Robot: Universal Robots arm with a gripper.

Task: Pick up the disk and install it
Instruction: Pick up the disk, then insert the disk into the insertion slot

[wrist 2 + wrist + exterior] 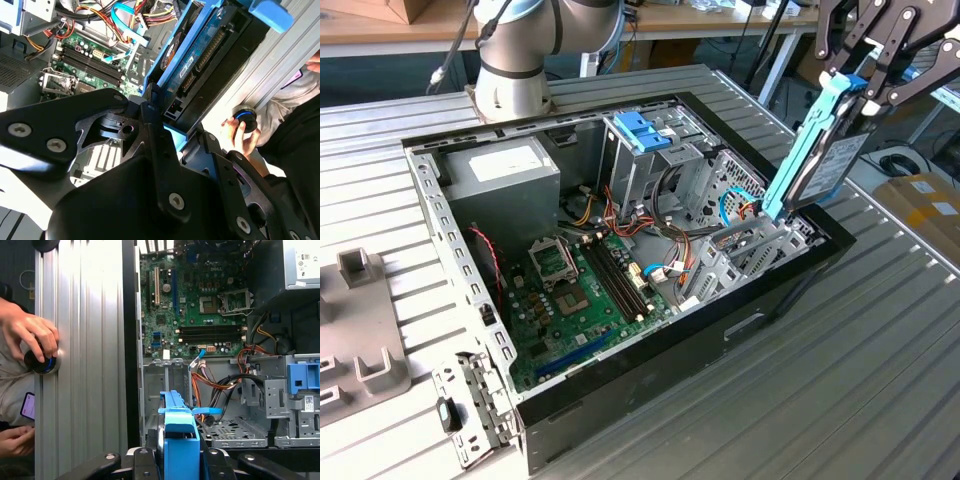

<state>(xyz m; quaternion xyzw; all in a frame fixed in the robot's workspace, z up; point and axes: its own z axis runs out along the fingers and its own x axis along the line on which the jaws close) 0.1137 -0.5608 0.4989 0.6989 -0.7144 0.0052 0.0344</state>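
Observation:
The disk (825,160), a dark-grey drive in a light-blue carrier rail, hangs tilted above the far right corner of the open computer case (440,225). My gripper (855,85) is shut on its upper end. The disk's lower end is close over the metal drive bay (760,250), and I cannot tell whether they touch. In the first wrist view the carrier (179,437) sticks out from my gripper (177,462) toward the perforated bay floor (232,427). The second wrist view has the disk (200,55) running away from my gripper (162,112) over the motherboard (95,57).
A shorter deep-blue latch on a silver cage (645,130) stands mid-case, beside cables. The arm's base (515,70) is behind the case. Grey fixtures (360,330) lie on the exterior view's left. A person's hand (30,332) rests on a black knob (42,362) on the ribbed table.

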